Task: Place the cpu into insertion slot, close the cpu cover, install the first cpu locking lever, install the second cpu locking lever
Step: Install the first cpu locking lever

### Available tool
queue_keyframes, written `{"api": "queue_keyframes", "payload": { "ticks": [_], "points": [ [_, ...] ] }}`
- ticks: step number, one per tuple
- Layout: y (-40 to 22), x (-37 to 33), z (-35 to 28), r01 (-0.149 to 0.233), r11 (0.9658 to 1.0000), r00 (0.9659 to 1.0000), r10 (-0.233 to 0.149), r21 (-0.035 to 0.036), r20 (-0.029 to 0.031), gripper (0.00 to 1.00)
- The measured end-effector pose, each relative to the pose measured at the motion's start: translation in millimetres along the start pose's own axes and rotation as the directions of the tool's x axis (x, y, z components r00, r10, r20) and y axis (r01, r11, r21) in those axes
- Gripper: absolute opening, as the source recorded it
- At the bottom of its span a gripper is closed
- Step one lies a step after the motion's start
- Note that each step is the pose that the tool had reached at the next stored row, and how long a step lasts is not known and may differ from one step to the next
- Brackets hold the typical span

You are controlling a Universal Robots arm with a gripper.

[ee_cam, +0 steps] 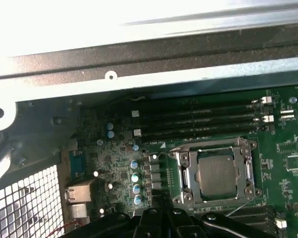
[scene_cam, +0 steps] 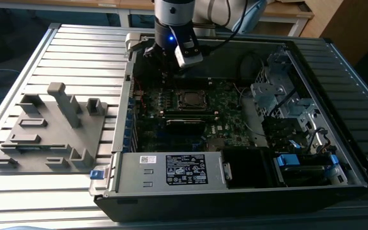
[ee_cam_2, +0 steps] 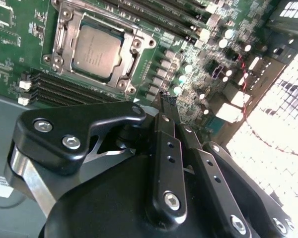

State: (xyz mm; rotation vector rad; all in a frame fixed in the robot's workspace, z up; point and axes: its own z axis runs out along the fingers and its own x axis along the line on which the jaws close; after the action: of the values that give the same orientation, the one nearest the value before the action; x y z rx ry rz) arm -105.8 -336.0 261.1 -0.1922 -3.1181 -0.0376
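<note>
Two black fingers [ee_cam_2: 164, 148] make up the gripper [ee_cam_2: 165, 99], and I read them as pressed together at the tips with nothing caught between them.

At the exterior view's left, a grey fixture block [scene_cam: 50, 129] sits on the slatted table [scene_cam: 75, 52], well apart from the fingers. Next comes the open computer case [scene_cam: 235, 203]. The arm reaches down into its far end over the green motherboard [scene_cam: 229, 108].

The cpu [ee_cam_2: 96, 47] lies in the insertion slot [ee_cam_2: 107, 26], near the fingertips but clear of them. In the exterior view it is on the camera's side of the fingers and a little toward the exterior view's right. In both wrist views it sits ahead of the tips and off to one side, untouched. The cpu cover [ee_cam: 188, 171] lies flat over the slot, its cut-out framing the chip's metal top (it looks fully down to me). A thin wire locking lever [ee_cam: 237, 208] slants out from the socket corner nearest the fingers; I cannot tell whether it is latched.

A row of small capacitors [ee_cam: 135, 178] stands just beside the fingertips. The long memory slots [ee_cam: 198, 121] run along two opposite sides of the socket. Toward the exterior view's right, the metal drive cage [scene_cam: 280, 93] stands well apart from them.
</note>
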Motion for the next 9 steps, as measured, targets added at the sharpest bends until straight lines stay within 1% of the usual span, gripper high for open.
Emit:
{"api": "queue_keyframes", "payload": {
  "ticks": [2,3,4,7,8,9],
  "points": [
    [-0.4,0.2,-0.1,0.000,0.9996,1.0000,0.000,-0.0279,-0.0035,0.10],
    [-0.7,0.4,-0.1,0.000,0.9993,1.0000,-0.001,-0.0380,-0.0047,0.10],
    [-0.9,0.7,-0.1,0.000,0.9991,1.0000,-0.001,-0.0418,-0.0052,0.10],
    [-1.5,2.9,0.0,0.000,0.9990,1.0000,-0.001,-0.0458,-0.0057,0.10],
    [-1.8,3.9,0.0,0.001,0.9986,1.0000,-0.001,-0.0530,-0.0066,0.10],
    [-2.2,4.5,0.0,0.001,0.9978,1.0000,-0.001,-0.0666,-0.0083,0.10]
  ]
}}
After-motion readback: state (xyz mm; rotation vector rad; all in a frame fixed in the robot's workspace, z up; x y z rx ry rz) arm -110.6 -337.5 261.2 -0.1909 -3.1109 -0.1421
